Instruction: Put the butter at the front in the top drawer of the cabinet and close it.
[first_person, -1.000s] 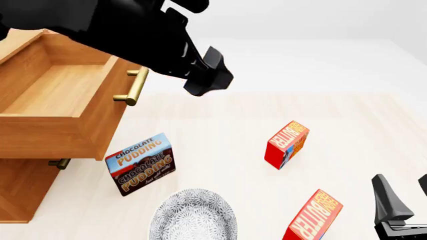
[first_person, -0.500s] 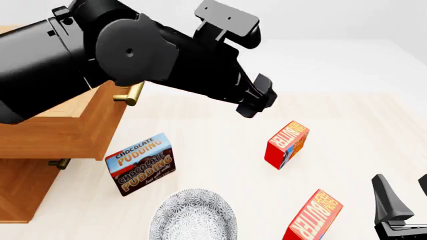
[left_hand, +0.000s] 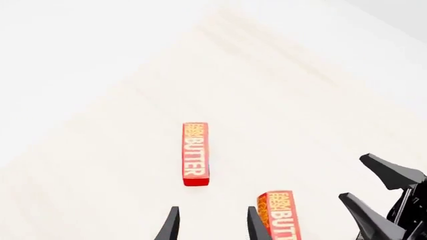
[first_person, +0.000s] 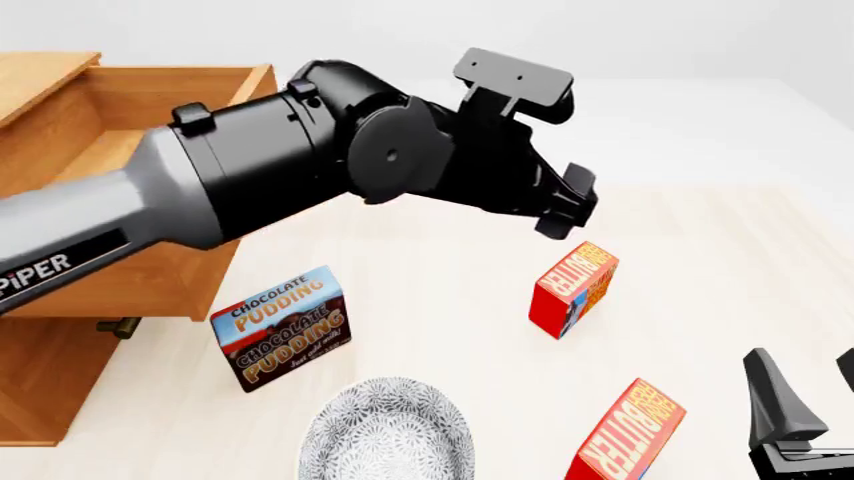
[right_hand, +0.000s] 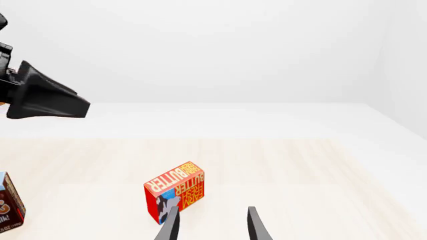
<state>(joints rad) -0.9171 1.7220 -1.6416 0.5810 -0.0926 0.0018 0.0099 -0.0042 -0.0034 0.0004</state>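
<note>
Pale tabletop (first_person: 441, 300) | left gripper (first_person: 567, 205) stretched above far butter (first_person: 574, 288), jaws apart | right gripper (right_hand: 212, 225) low, jaws apart | top drawer (first_person: 120, 180) stood open.

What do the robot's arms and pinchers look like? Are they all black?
Mostly black. The left arm has a grey tube section with white "PIPER" lettering, then rounded glossy black joints and a flat black camera bracket on top. The left gripper is chunky and black. The right gripper has thin, pointed black fingers. No cables show.
</note>
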